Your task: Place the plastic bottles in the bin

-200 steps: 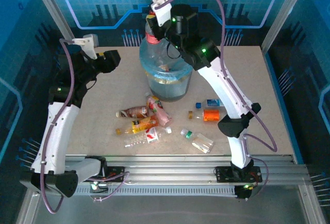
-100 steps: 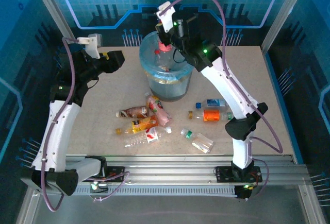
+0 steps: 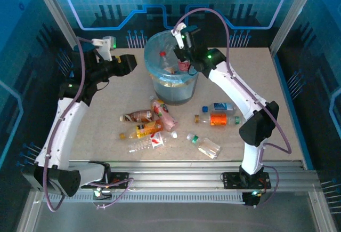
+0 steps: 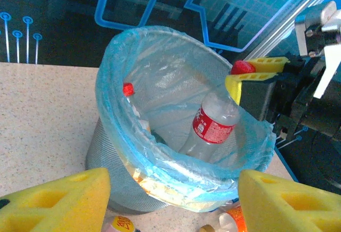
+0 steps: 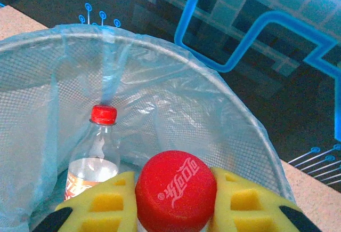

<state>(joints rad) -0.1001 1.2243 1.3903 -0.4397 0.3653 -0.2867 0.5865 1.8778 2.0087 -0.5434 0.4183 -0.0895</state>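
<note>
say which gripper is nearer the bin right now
Right. The right gripper is over the rim of the bin, shut on a red-capped bottle hanging inside it. The left gripper is open, off to the bin's left, apart from it.

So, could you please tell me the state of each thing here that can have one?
Bin: upright, bag-lined, open-topped.
Held bottle: capped, upright, body inside bin.
Right gripper: shut on held bottle's cap.
Left gripper: open, empty, facing bin.
Second bottle: capped, leaning inside bin.
Table bottles: lying on their sides.
</note>
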